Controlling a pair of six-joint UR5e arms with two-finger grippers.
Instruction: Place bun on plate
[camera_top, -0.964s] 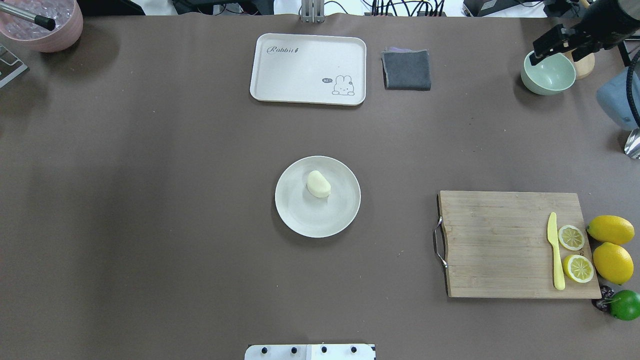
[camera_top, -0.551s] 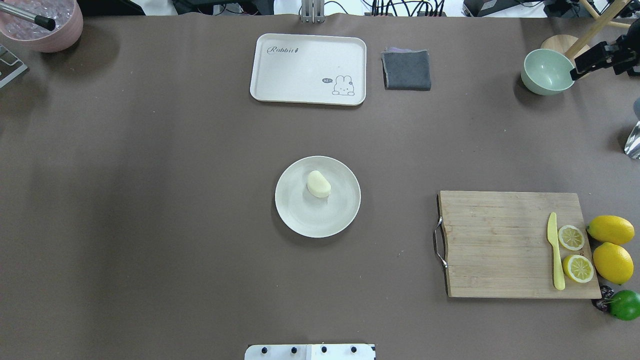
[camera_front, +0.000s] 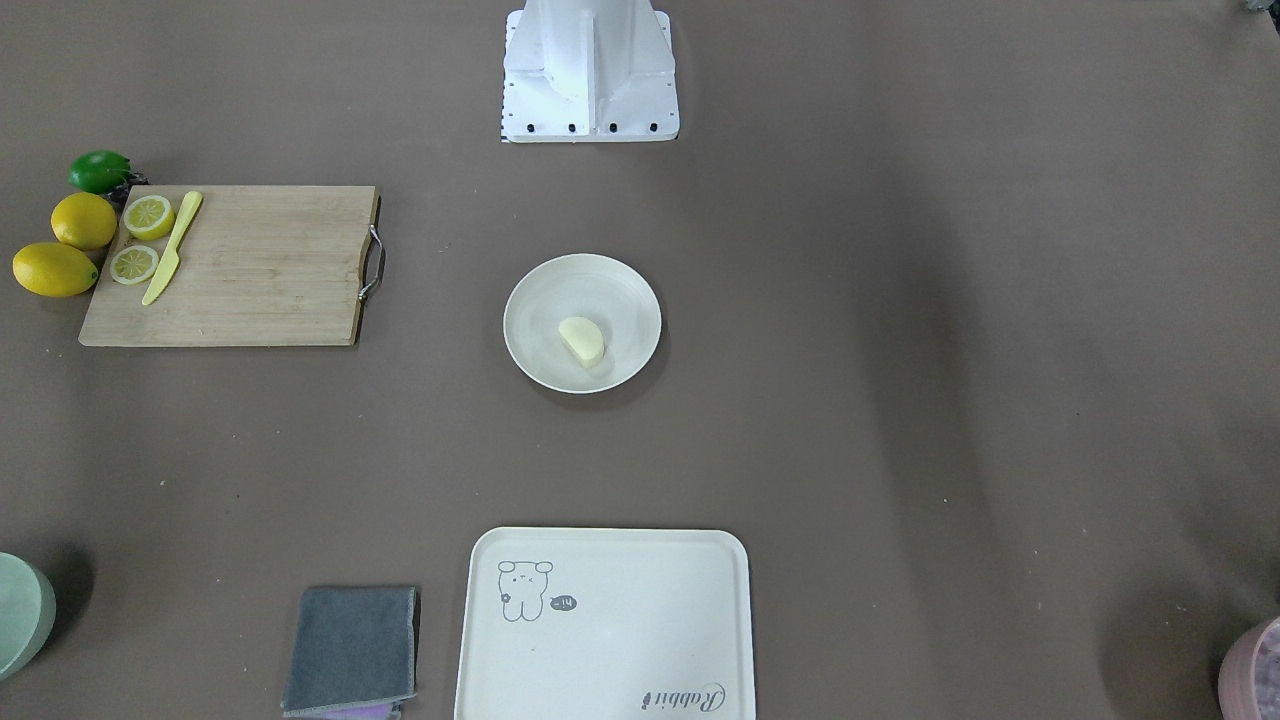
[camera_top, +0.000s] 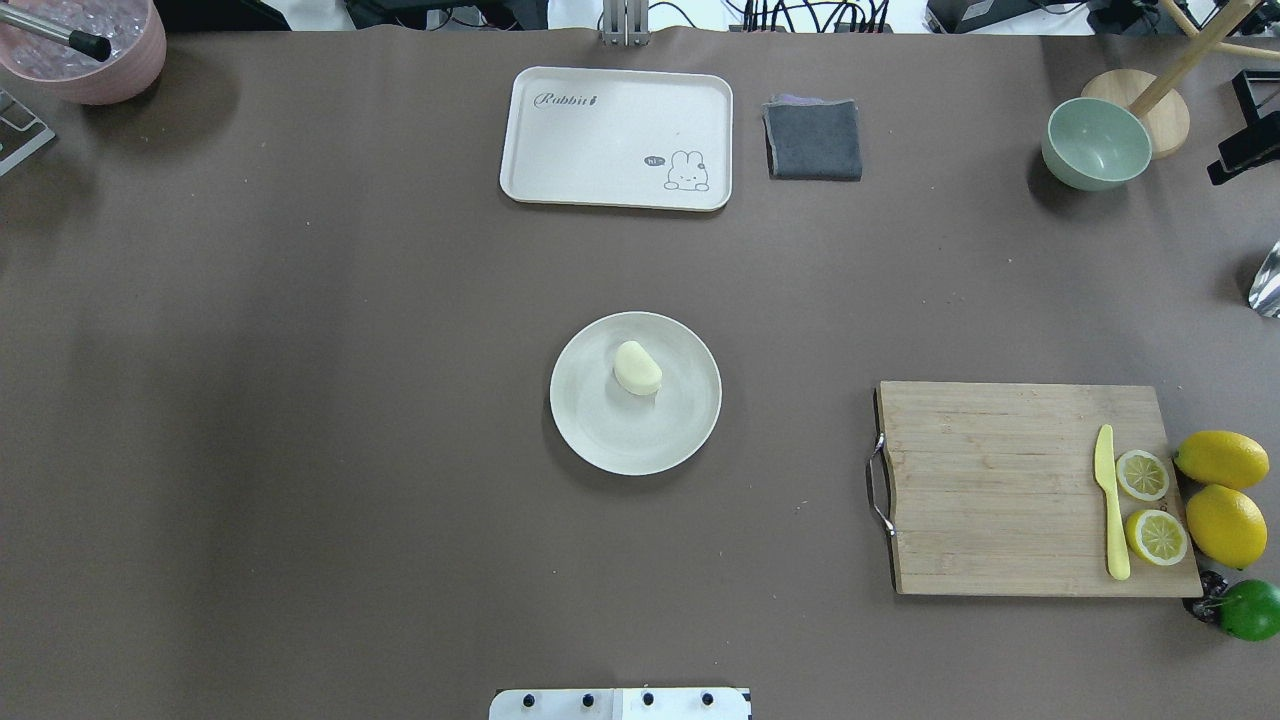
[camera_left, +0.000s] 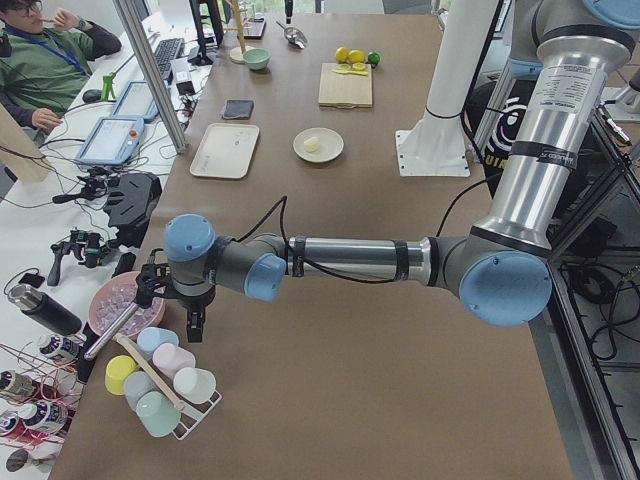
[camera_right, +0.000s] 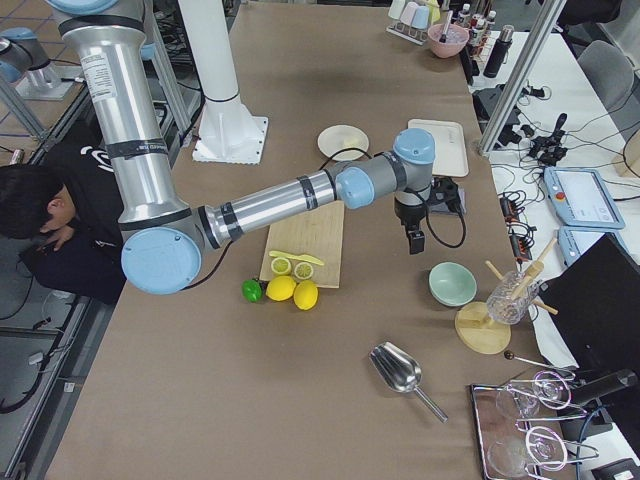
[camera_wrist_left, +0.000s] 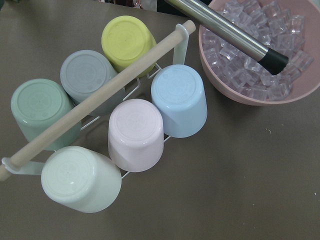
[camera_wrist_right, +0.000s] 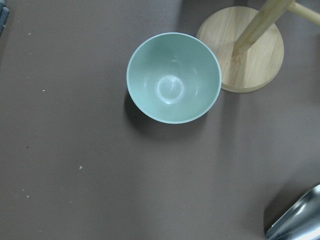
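Observation:
The pale cream bun (camera_top: 637, 367) lies on the round off-white plate (camera_top: 600, 435) at the table's middle, a little back of the plate's centre; it also shows as the bun (camera_front: 582, 340) on the plate (camera_front: 540, 290) in the front-facing view. My right gripper (camera_top: 1240, 128) is at the far right edge of the overhead view, beyond the green bowl, with its two black fingers apart and nothing between them. My left gripper (camera_left: 170, 312) hangs over the cup rack at the table's left end; I cannot tell whether it is open or shut.
A cream rabbit tray (camera_top: 616, 137) and a grey cloth (camera_top: 814, 139) lie at the back. The pale green bowl (camera_top: 1096, 143) stands back right beside a wooden stand (camera_top: 1150, 105). A cutting board (camera_top: 1030, 488) with a knife, lemon halves and lemons sits front right. A pink ice bowl (camera_top: 95, 70) is back left.
My right gripper has swung rightward from above the green bowl to the edge of the overhead view. The bun and plate have not moved.

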